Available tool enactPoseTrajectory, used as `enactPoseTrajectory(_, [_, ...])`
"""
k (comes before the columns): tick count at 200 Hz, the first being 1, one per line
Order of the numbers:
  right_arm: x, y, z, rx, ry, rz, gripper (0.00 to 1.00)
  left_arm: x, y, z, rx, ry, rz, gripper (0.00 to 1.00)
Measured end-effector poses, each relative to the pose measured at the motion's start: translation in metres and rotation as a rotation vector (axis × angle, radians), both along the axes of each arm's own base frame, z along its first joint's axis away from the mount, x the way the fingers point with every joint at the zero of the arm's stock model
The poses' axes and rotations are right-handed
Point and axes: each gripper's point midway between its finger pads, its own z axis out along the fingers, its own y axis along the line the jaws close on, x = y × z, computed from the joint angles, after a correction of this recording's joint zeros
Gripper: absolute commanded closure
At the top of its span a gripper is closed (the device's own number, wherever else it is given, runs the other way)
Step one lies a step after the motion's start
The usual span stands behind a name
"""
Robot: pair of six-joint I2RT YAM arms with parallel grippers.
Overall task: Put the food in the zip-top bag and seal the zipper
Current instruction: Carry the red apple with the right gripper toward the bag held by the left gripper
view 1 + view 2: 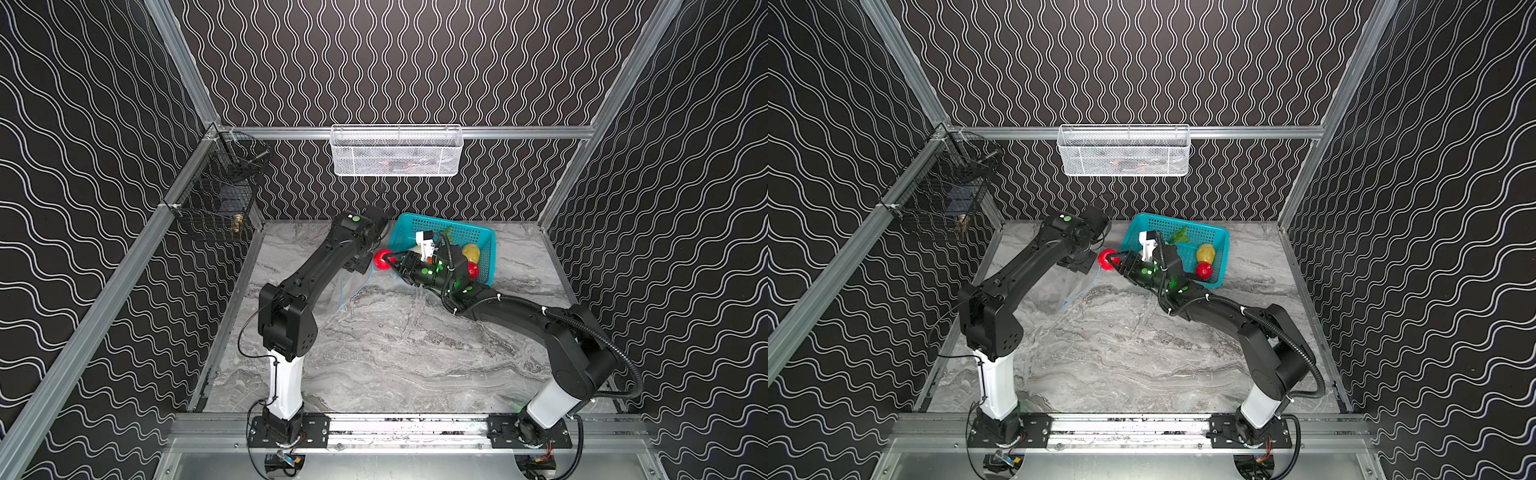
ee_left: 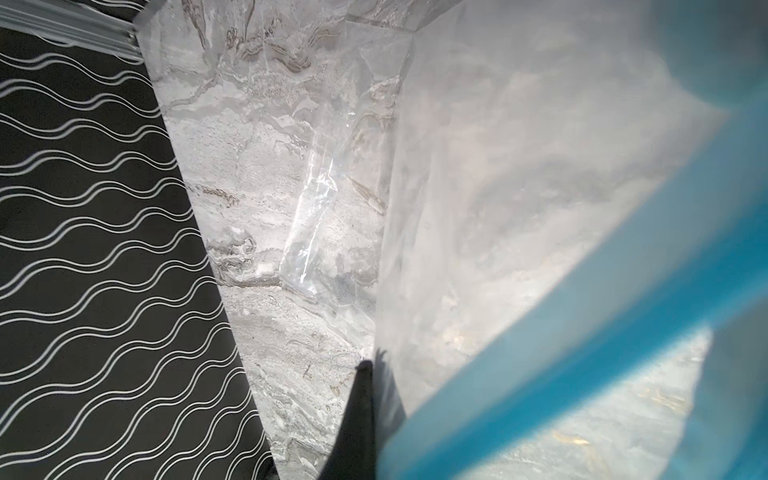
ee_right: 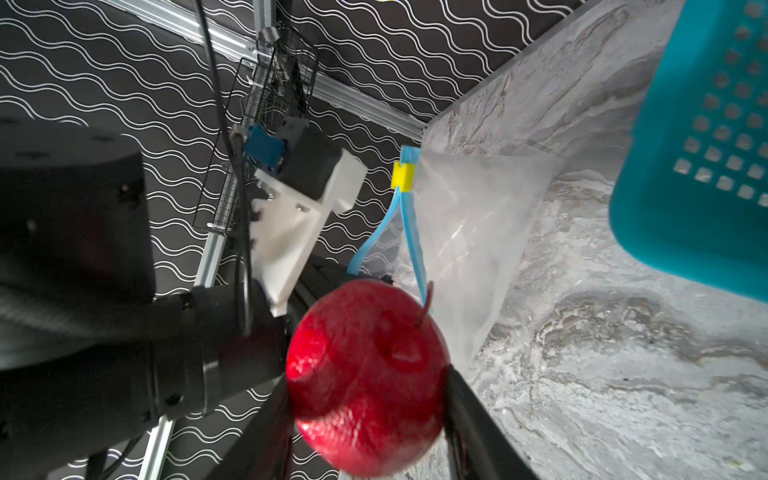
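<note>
Two-arm cell, contents listed from the near rail outward.

- One surface (image 1: 395, 353), grey marble pattern, bare along its near half.
- One left arm (image 1: 316, 270): rises from the near rail, elbow bent, forearm running to the far side, wrist turned downward. The left fingers (image 2: 361, 415) are pressed together on the mouth edge of the zip-top bag (image 1: 349, 289), which hangs from them toward the surface (one finger shows in the wrist view; the other is cut off).
- One right arm (image 1: 519, 311): reaches from near right, far and leftward, wrist over the basket's near left corner. The right fingers (image 3: 473, 419) are clamped on one red apple (image 3: 365, 374), a finger on either side. The apple is outside the basket, just beside the bag's mouth and not inside it.
- One zipper (image 3: 412, 241), its two blue strips parted, blurred in the left wrist view. One yellow slider (image 3: 403, 176) sits at its end.
- One teal basket (image 1: 1208, 232) at the far side, holding one potato (image 1: 1205, 252), one red round fruit (image 1: 1204, 271) and one leafy green (image 1: 1179, 236). Anything under the right wrist is hidden.
- Two wall baskets: one white mesh basket (image 1: 397, 151), one black wire basket (image 1: 216, 199). Their contents are hard to make out.
</note>
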Motion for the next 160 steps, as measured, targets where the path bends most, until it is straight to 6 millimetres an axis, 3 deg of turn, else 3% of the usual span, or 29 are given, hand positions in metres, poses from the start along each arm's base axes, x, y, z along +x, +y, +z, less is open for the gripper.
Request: enactPoseTrajectory(160, [-0.018, 0.041, -0.010, 0.039, 0.020, 0.090, 0.70, -0.008, -0.005, 0.006, -0.159, 0.049, -0.005, 1.00])
